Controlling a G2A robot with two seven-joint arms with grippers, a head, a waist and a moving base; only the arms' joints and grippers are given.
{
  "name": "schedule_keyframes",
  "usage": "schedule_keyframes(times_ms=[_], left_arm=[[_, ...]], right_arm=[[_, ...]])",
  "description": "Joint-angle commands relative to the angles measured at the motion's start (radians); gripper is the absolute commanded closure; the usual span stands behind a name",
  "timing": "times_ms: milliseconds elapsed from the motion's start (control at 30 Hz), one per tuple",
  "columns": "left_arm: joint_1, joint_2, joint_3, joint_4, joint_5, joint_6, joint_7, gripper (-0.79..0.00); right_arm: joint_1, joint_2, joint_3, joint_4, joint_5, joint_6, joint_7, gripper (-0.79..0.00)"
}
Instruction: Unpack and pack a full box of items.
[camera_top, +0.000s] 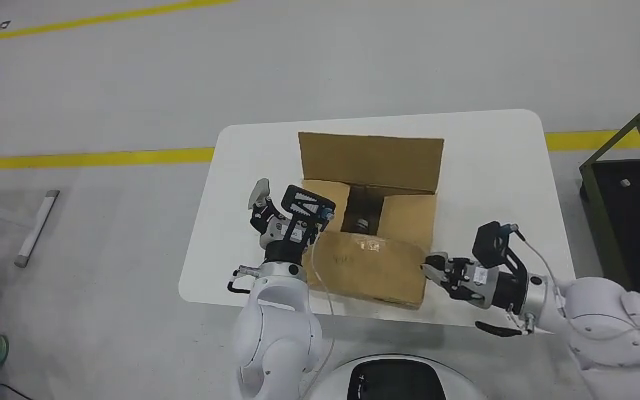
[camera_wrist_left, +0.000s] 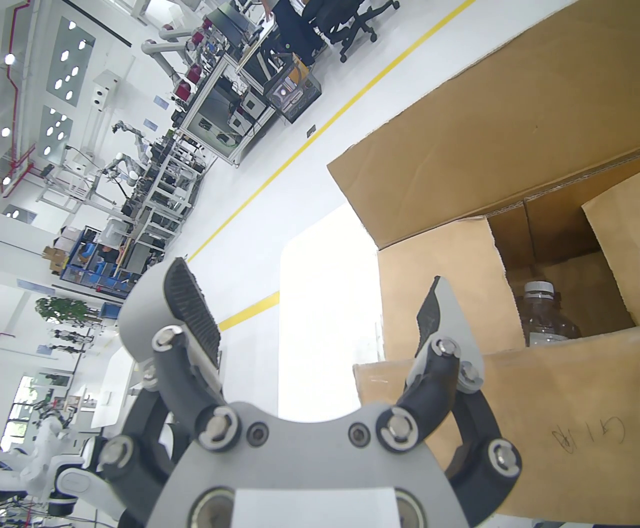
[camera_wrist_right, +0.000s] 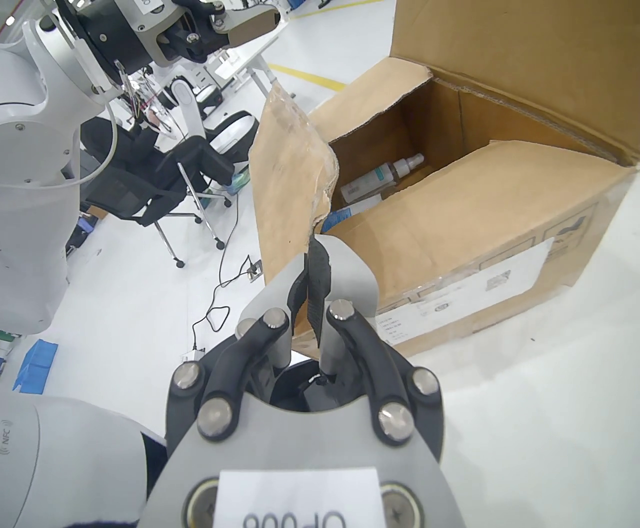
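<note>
Left tool (camera_wrist_left: 305, 280) fingers apart, beside brown cardboard box (camera_top: 370, 165), mid-frame on white bench (camera_top: 490, 150). Right tool (camera_wrist_right: 314, 250) was closed, apparently pinching near flap (camera_wrist_right: 285, 165) at its torn corner. Clear plastic bottle (camera_wrist_left: 542, 320) inside. Step looked like flap opening; next: fold it clear, then reach in.

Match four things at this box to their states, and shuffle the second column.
Column one:
1. left gripper
2. right gripper
3. clear bottle
4. spray bottle

Column two:
A. lying on its side inside the cardboard box
B. open, beside the box
C. standing upright inside the box
D. shut, at a corner of the box

Pairs: 1-B, 2-D, 3-C, 4-A
</note>
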Motion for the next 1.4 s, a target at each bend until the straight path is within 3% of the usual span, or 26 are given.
schedule_keyframes(times_ms=[0,367,633,1100,1167,1200,1300,1367], left_arm=[[0.000,0.000,0.000,0.000,0.000,0.000,0.000,-0.785],[0.006,0.000,0.002,-0.011,-0.030,-0.015,0.018,-0.785],[-0.045,-0.005,0.051,-0.012,-0.045,-0.112,-0.043,-0.785],[-0.053,-0.004,0.105,0.000,0.014,-0.242,-0.092,-0.785],[-0.051,-0.002,0.103,-0.006,0.020,-0.261,-0.093,-0.785],[-0.049,-0.002,0.102,-0.008,0.020,-0.267,-0.091,-0.785],[-0.041,0.000,0.099,-0.021,0.020,-0.295,-0.087,-0.785],[-0.033,0.002,0.098,-0.034,0.017,-0.310,-0.085,-0.785]], right_arm=[[0.012,0.001,0.002,-0.008,-0.043,0.002,-0.023,0.000],[0.021,0.009,0.047,-0.067,-0.411,-0.104,-0.259,0.000],[-0.037,0.010,0.043,-0.088,-0.652,-0.113,-0.470,0.000],[-0.078,0.015,0.053,-0.068,-0.692,-0.125,-0.609,0.000],[-0.078,0.016,0.059,-0.059,-0.675,-0.123,-0.619,-0.329],[-0.078,0.016,0.062,-0.054,-0.657,-0.122,-0.626,-0.382],[-0.079,0.016,0.084,-0.041,-0.587,-0.118,-0.652,-0.434],[-0.082,0.017,0.107,-0.027,-0.516,-0.112,-0.669,-0.394]])
